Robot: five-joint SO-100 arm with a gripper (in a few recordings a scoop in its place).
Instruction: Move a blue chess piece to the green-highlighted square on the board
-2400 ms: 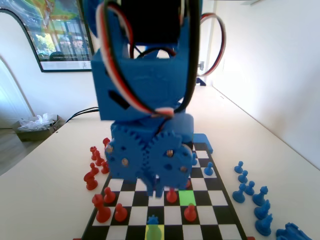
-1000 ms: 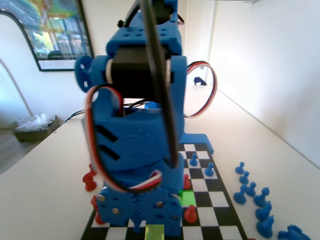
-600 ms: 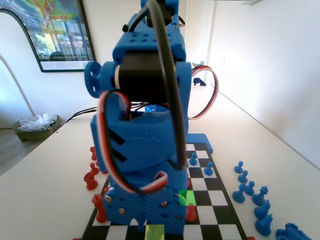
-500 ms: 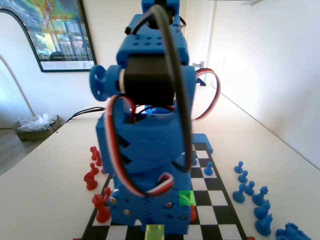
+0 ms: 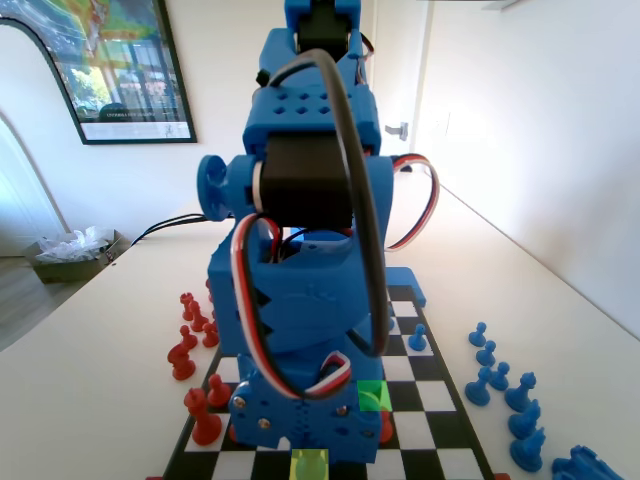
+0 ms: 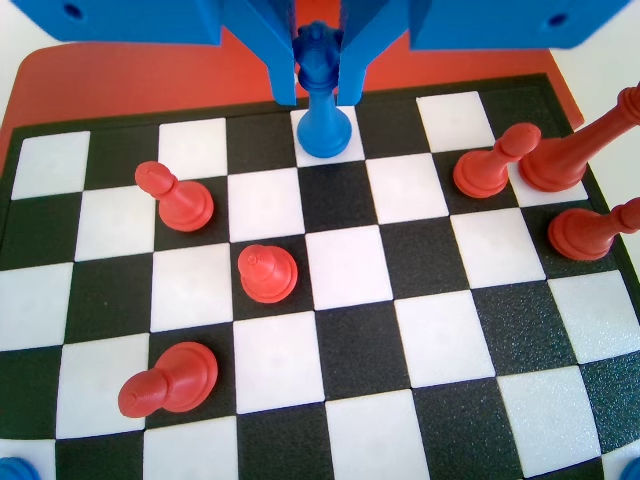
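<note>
Checkered board (image 6: 350,270), no legible writing, fingers (image 6: 319,75) clamped around blue chess piece (image 6: 322,95).

no text, label, number or sign could be read in either view. the framed poster (image 5: 110,60) on the far wall in the fixed view carried a pale strip of lettering along its lower edge, but it was too small and blurred to make out. the board (image 6: 350,330) bore no square letters or numbers in the wrist view, and the blue arm's parts showed no brand marks.
</note>
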